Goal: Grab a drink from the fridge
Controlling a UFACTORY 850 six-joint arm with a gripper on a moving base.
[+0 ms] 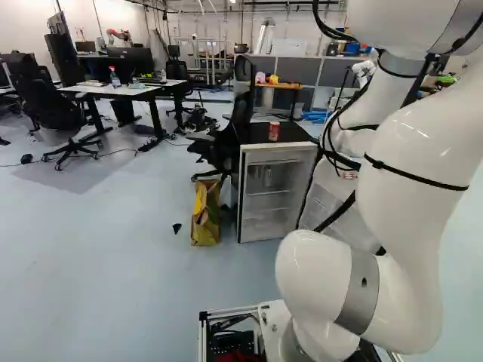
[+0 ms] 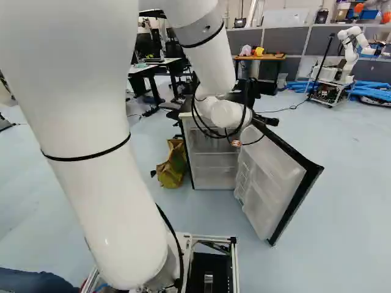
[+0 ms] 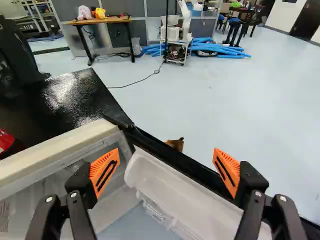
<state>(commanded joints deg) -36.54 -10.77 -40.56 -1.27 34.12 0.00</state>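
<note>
Your arm (image 2: 101, 165) arches up and forward, then bends down toward the open fridge door (image 2: 275, 177). Wrist (image 2: 227, 113) near the door's top edge, gripper (image 2: 271, 121) also near it, fingers spread wide, orange pads (image 3: 106, 170) well apart.

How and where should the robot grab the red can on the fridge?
Probably around the middle of the red can, with the gripper coming in level from the fridge's open front, one finger on each side. The can stands upright and its round sides should suit a squeeze.
</note>
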